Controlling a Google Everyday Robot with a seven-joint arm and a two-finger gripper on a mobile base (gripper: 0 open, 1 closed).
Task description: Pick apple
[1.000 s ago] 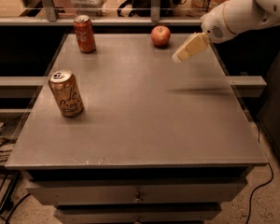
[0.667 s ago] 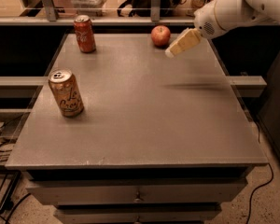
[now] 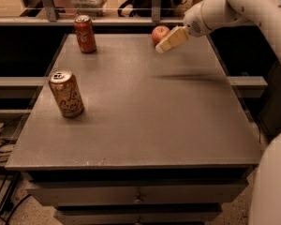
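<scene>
The apple [image 3: 159,33] is small, round and red, and sits on the grey table [image 3: 140,107] near its far edge, right of centre. My gripper [image 3: 165,44] hangs above the table at the end of the white arm coming from the upper right. Its cream fingertips overlap the apple's lower right side in the picture. I cannot tell whether they touch the apple.
A red soda can [image 3: 85,33] stands at the far left of the table. A tan drink can [image 3: 66,93] stands at the near left. A rail and glass partition run behind the table. Drawers sit below the front edge.
The gripper has moved left along the far side of the table, from well right of the apple to right beside it. The apple and both cans have not moved.
</scene>
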